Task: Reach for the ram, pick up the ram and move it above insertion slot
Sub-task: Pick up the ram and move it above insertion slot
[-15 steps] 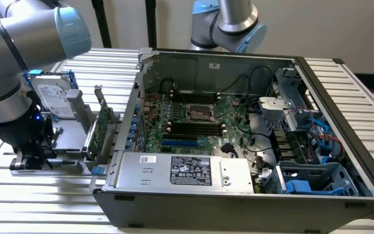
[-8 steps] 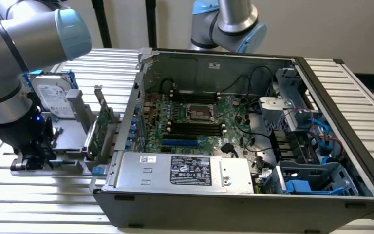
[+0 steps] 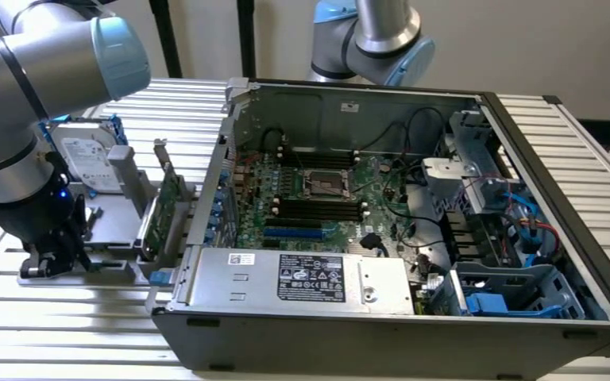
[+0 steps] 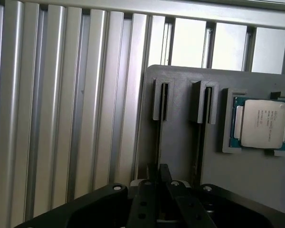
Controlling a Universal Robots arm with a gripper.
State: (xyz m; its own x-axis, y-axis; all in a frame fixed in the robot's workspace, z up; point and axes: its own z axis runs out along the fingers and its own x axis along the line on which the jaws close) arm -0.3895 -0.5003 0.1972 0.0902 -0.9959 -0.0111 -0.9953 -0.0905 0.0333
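- Counter (image 3: 72,317): ribbed alu slats. A grey holder (image 3: 114,268) sits on it at the exterior view's left, just beside the open PC case (image 3: 390,337).
- Holder carries a silver hard drive (image 3: 88,155) standing at the back and a tall green card (image 3: 163,213) w/ metal bracket, upright. The card is btwn the claw (image 3: 48,260) and the case side wall.
- Wrist view: holder plate (image 4: 180,156) has two parallel slots. A CPU (image 4: 262,123) lies flat in a pocket just beside the second slot (image 4: 200,142).
- Case lies open-side up. Inside are the motherboard (image 3: 332,171), a row of dark insertion slots (image 3: 321,209) mid-board, cables, and a silver PSU box (image 3: 295,278) w/ label at the near edge.
- A second arm (image 3: 374,40) hangs behind the case, well apart from the holder.
- Claw is low over the holder's near end; the arm body blocks most of that spot in the exterior view.
- Ram (image 4: 158,142): seen edge-on in the wrist view as a thin dark strip in the holder slot. It runs straight in btwn the claw (image 4: 158,174) tips; green face and chips can't be made out from this angle.
- Claw state: tips drawn close together, only a narrow gap, closed onto the ram's edge. Ram sits in the holder slot, outside the case and well apart from the insertion slots.
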